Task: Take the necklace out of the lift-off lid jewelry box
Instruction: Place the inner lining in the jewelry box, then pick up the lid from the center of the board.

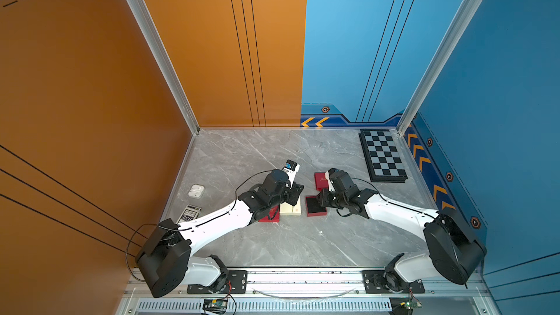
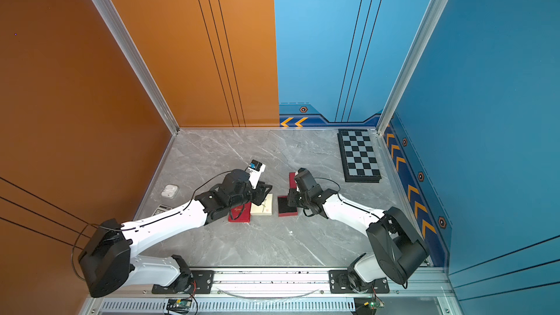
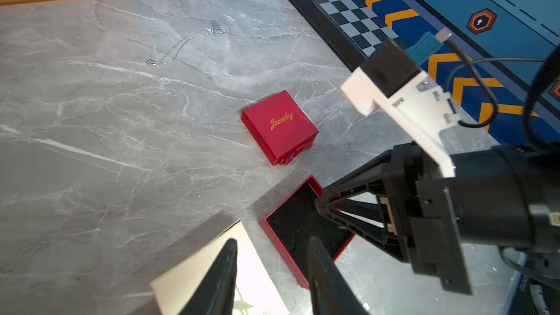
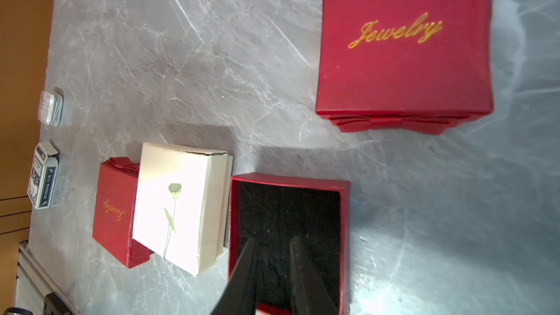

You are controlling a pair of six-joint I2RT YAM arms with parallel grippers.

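Bright, even light. In the right wrist view the cream paper box blows out white, the grey marble tabletop glares, and the red cardboard lid looks soft.

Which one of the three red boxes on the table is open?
The red box with black lining, beside the cream box and below the right gripper. It has no lid; the other two red boxes show tops with gold "Jewelry" lettering.

Far tabletop holds necklace and checkered board; cream box crowds open box.
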